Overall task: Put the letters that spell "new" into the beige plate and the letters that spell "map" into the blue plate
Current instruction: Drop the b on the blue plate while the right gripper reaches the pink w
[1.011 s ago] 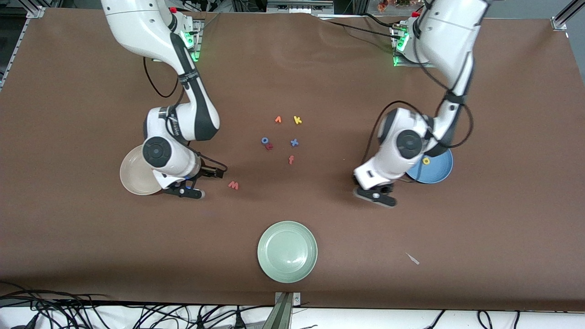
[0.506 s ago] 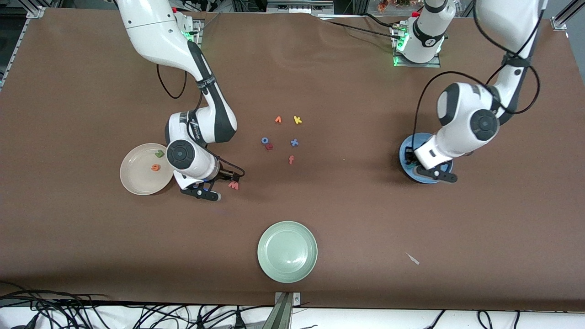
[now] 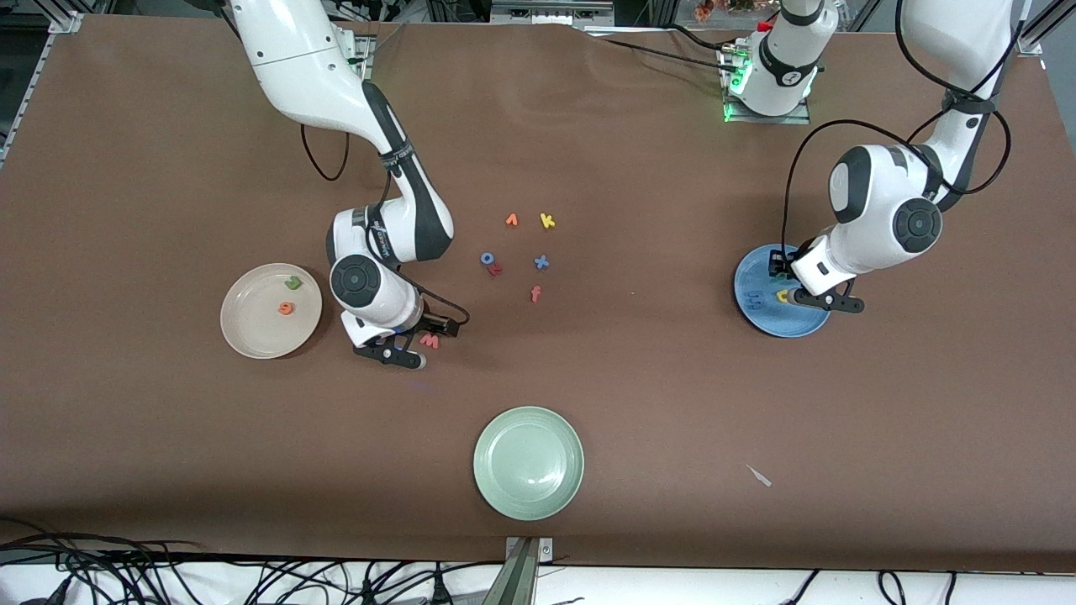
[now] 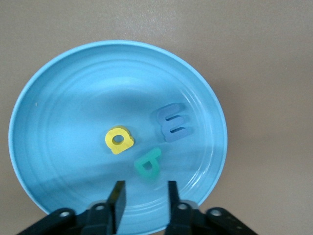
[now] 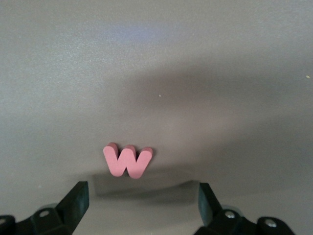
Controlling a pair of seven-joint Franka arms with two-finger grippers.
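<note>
The salmon-red w [image 5: 127, 160] lies flat on the table just ahead of the right gripper [image 5: 142, 205], centred between its wide-open, empty jaws, its long axis spanning the gap, while the left gripper [image 4: 144, 198], part-open and empty, hovers over the blue plate [image 4: 44, 98].

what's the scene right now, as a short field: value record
beige plate: holds green n and orange e
w: on the table, between the open fingers of the right tool
blue plate: holds blue m, yellow letter, teal letter
left tool: over the blue plate, fingers parted, empty
</note>
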